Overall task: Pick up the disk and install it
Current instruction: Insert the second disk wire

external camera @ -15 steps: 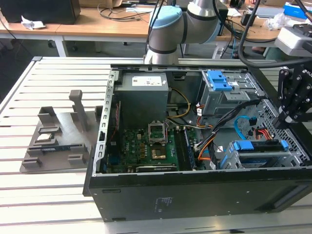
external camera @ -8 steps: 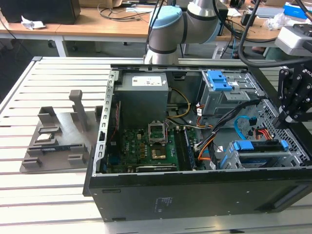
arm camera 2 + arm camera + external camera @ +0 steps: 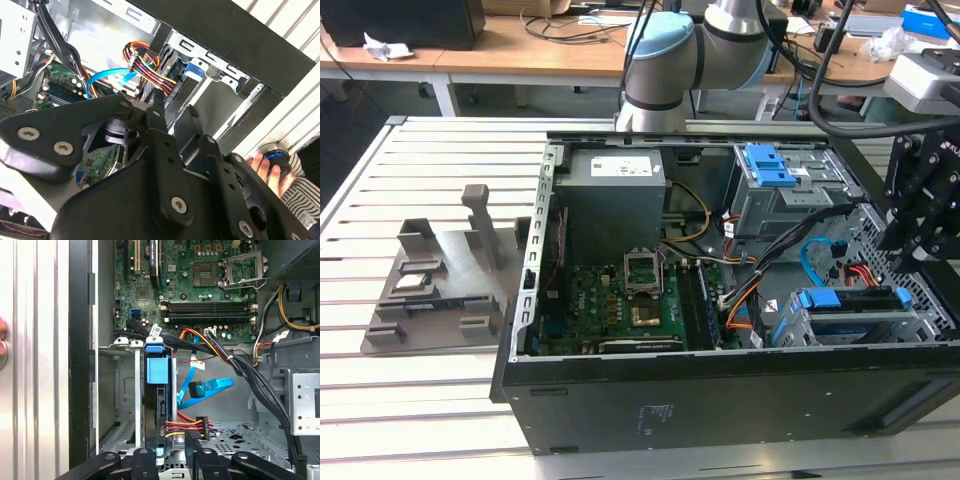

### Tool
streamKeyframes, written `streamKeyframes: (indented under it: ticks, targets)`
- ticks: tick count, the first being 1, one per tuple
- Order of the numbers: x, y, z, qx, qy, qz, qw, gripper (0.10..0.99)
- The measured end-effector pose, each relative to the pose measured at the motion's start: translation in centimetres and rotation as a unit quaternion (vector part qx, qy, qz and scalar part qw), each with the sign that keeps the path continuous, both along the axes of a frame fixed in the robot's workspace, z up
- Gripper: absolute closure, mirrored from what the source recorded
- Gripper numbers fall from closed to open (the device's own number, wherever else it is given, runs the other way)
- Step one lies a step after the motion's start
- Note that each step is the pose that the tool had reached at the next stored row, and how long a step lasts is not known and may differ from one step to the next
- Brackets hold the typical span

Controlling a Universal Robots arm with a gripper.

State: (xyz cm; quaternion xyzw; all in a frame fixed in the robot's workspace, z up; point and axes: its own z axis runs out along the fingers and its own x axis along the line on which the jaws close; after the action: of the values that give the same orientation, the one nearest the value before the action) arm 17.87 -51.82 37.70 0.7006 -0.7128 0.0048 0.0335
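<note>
Although the tool hangs over the end of the open case at the exterior view's right, it carries nothing that I can see: in the first wrist view its fingers stand a little apart, straddling the edge of the disk just beyond their tips.

The disk stands on edge in the drive cage, with its blue carrier bracket at the end away from the tool and the red, yellow and black power plug meeting the end nearest the tool. Its long axis runs straight away from the tool, in line with the gap between the fingers. In the exterior view the same disk shows as a blue-edged slab lying along the cage, below the tool and close to it.

Judging by this, the disk appears already seated in its slot, and whether the fingers touch it I cannot tell. The motherboard lies farther off, past the bracket. A person's hand rests on a round button beside the case on the table.
</note>
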Motion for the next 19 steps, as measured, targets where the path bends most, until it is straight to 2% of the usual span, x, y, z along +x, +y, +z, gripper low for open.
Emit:
streamKeyframes:
  ticks: [1,2,3,5,7,10,16,17,19]
  targets:
    - [-0.82,1.49,-0.04,0.0003,0.0,0.0,1.0,0.725]
    - [-2.21,2.07,-0.05,0.0004,0.0,0.0,1.0,0.725]
    - [-3.09,2.19,-0.08,0.0003,0.0001,0.0,1.0,0.725]
    - [-4.17,2.2,-0.19,0.0003,0.0001,0.001,1.0,0.725]
    - [-4.53,2.2,-0.43,0.0005,0.0001,0.006,1.0,0.725]
    - [-4.64,2.21,-0.86,0.0001,0.0001,0.015,0.9999,0.725]
    - [-4.64,2.2,-0.9,0.0,0.0,0.015,0.9999,0.725]
    - [-4.64,2.2,-0.9,0.0,0.0,0.015,0.9999,0.741]
    - [-4.64,2.2,-0.91,0.0,0.0001,0.015,0.9999,0.871]
